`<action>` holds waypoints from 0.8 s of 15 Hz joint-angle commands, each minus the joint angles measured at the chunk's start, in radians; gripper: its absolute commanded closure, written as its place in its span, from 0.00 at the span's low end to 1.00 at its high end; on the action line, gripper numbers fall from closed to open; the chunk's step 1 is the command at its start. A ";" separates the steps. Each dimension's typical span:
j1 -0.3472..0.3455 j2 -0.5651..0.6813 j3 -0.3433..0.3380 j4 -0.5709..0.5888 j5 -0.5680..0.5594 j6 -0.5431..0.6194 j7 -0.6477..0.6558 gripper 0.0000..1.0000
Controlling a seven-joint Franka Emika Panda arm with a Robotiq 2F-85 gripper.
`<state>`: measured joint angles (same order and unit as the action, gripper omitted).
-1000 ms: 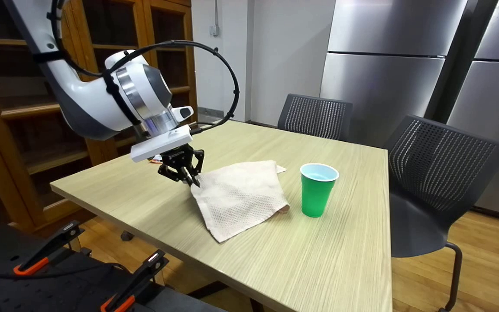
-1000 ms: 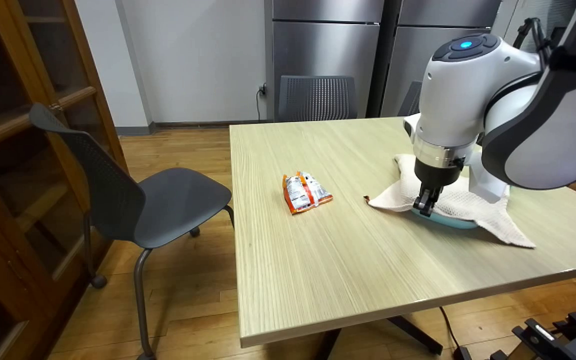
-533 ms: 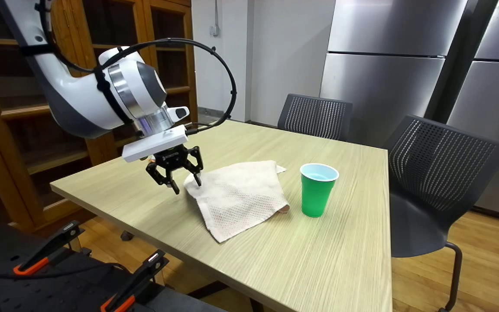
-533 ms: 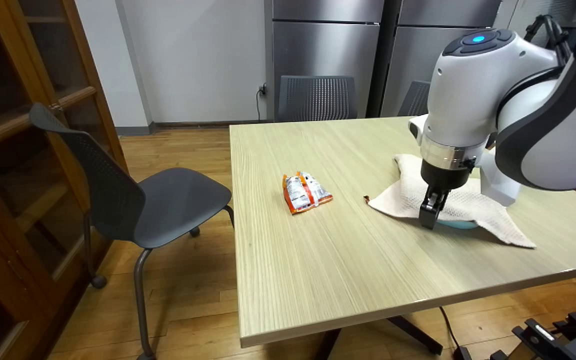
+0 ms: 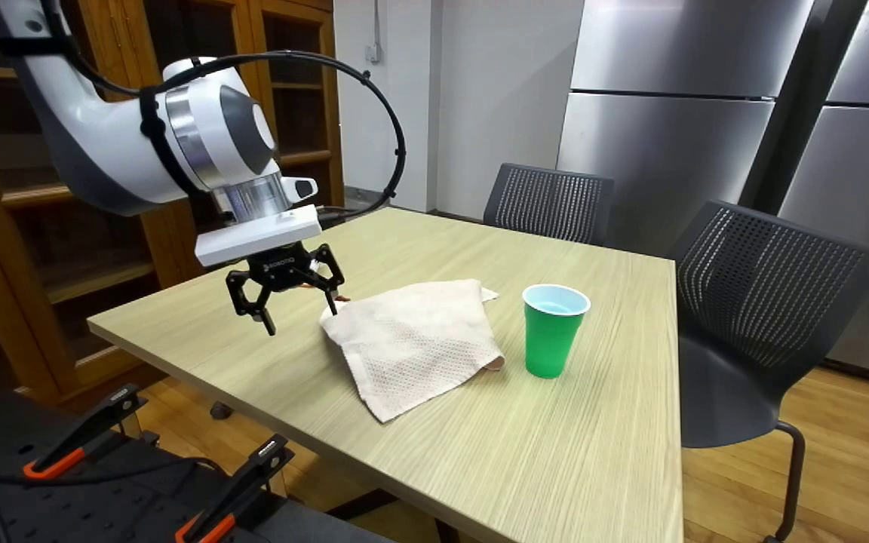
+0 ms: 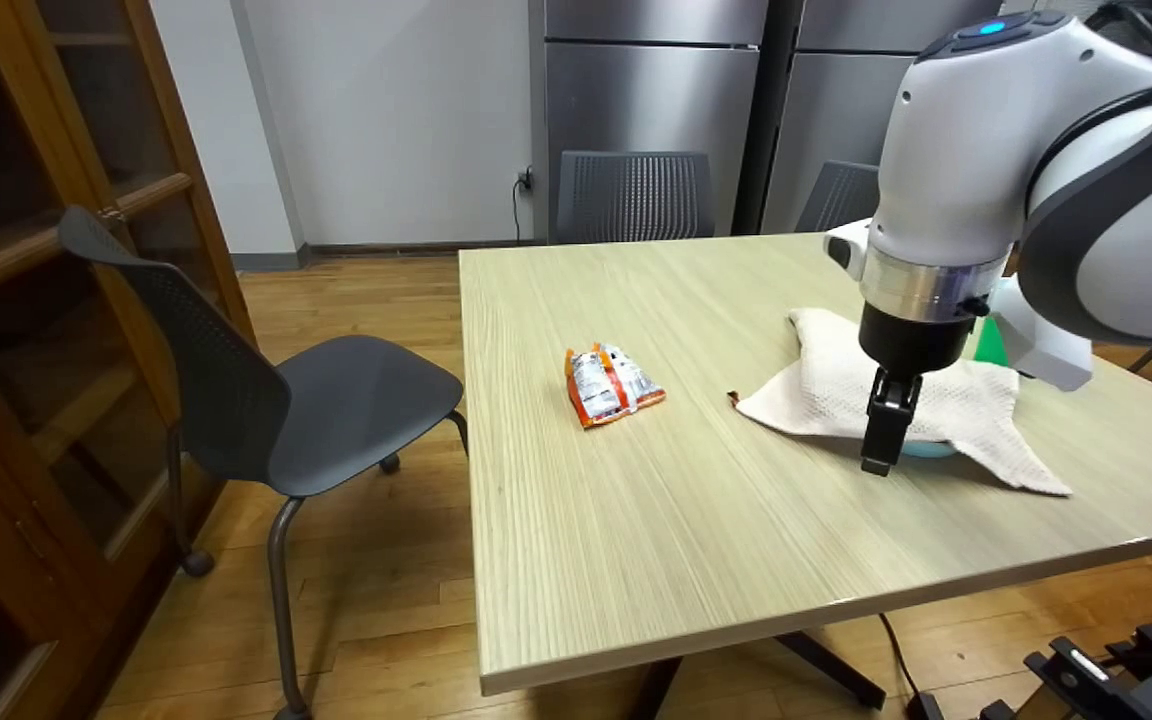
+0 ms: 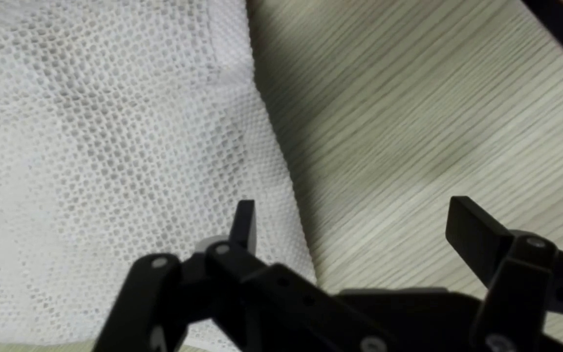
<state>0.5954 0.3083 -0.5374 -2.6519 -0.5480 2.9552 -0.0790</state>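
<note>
My gripper [image 5: 302, 322] stands open at the near corner of a white textured cloth [image 5: 423, 347], with nothing between its fingers. In the wrist view, one of the fingers [image 7: 245, 220] is over the cloth [image 7: 140, 146] and the opposite one is over bare wood; the cloth's edge runs between them. Contact with the cloth cannot be made out. The cloth lies draped and uneven over a light blue dish [image 6: 926, 449], whose rim peeks out in an exterior view. Beyond the cloth stands an upright green cup [image 5: 549, 339], pale blue inside, mostly hidden behind the arm in an exterior view.
A silver and orange snack packet [image 6: 611, 388] lies on the wooden table [image 6: 636, 560]. Dark chairs [image 5: 751, 317] stand around the table. Black and orange clamps [image 5: 234, 490] sit by the robot's base, beside the table's edge.
The gripper's fingers, closed at the cloth's corner a second ago, have spread wide apart and let go. The arm has drawn back and slightly up from the cloth, whose freed corner has settled.
</note>
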 commanded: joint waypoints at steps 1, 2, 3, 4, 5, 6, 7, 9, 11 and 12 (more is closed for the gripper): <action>-0.240 -0.171 0.227 -0.067 0.114 -0.130 -0.212 0.00; -0.297 -0.186 0.296 -0.074 0.180 -0.157 -0.272 0.00; -0.369 -0.199 0.372 -0.078 0.237 -0.183 -0.323 0.00; -0.427 -0.206 0.435 -0.074 0.307 -0.210 -0.382 0.00; -0.470 -0.211 0.481 -0.064 0.376 -0.243 -0.437 0.00; -0.507 -0.217 0.516 -0.057 0.438 -0.269 -0.489 0.00; -0.531 -0.221 0.540 -0.046 0.489 -0.301 -0.522 0.00; -0.566 -0.230 0.564 -0.031 0.565 -0.352 -0.575 0.00; -0.588 -0.236 0.572 -0.020 0.632 -0.384 -0.626 0.00; -0.597 -0.239 0.570 -0.015 0.661 -0.400 -0.654 0.00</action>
<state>0.0491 0.1048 0.0014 -2.6832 0.0346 2.6312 -0.6509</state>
